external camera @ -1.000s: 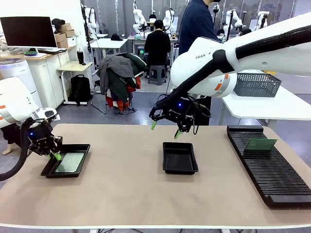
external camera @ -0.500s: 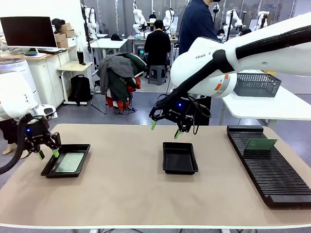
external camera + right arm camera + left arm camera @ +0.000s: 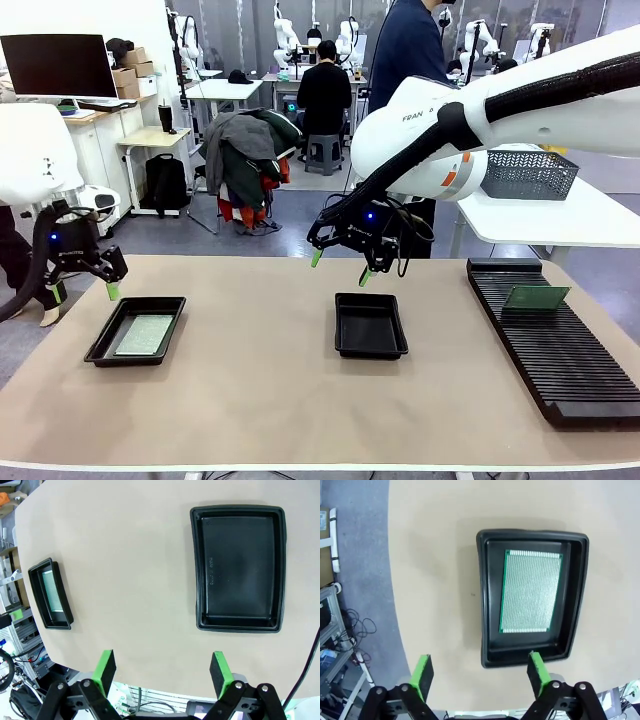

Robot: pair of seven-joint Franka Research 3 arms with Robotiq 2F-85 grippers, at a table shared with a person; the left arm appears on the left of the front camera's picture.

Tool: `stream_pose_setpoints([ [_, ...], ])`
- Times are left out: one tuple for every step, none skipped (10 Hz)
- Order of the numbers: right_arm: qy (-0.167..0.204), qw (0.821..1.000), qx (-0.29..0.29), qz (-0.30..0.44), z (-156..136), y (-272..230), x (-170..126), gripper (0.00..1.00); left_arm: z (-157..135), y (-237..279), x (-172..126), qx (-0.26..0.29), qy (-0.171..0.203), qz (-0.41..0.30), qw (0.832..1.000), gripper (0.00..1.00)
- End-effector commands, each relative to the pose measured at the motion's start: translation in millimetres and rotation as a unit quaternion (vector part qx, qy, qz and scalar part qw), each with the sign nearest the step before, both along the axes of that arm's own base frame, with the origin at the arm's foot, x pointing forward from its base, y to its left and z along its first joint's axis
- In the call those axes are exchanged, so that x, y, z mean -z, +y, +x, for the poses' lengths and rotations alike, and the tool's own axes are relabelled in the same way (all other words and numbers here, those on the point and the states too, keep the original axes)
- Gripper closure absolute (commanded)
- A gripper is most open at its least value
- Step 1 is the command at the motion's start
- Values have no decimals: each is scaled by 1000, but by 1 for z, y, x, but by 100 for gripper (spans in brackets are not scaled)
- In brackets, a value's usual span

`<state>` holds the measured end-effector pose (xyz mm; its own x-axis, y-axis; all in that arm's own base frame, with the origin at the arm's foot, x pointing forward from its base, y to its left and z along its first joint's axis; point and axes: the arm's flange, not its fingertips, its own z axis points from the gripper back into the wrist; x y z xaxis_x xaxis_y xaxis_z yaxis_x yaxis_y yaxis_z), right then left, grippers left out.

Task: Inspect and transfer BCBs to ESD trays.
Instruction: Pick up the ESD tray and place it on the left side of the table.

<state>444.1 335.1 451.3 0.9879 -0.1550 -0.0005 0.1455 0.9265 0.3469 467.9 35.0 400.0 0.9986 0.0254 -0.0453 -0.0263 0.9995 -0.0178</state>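
Beige table point(image 3: 260, 400): one BCB point(image 3: 145, 334) lies flat in the left ESD tray point(image 3: 100, 345), near the wide-open, empty left gripper point(image 3: 85, 289). A second BCB point(image 3: 535, 296) stands in the rack point(image 3: 560, 370), right of the open, empty right gripper point(image 3: 341, 267) hovering over the centre ESD tray point(image 3: 341, 325).

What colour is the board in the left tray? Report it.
The BCB is pale green, finely dotted; clearest in the left wrist view.
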Motion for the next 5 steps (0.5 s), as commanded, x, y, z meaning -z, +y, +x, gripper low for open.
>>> stream_pose_setpoints([
  [0,1000,2,-8,1,2,-1,0,-8,-4,-9,-2,20,19,1000,0],
  [0,1000,2,-8,1,2,-1,0,-10,-4,-12,-6,20,17,1000,0],
  [0,1000,2,-8,1,2,-1,0,-14,-5,-15,-3,12,14,1000,0],
  [0,1000,2,-8,1,2,-1,0,-16,-5,-18,2,10,13,1000,0],
  [0,1000,2,-8,1,2,-1,0,-17,-6,-19,2,10,11,1000,0],
])
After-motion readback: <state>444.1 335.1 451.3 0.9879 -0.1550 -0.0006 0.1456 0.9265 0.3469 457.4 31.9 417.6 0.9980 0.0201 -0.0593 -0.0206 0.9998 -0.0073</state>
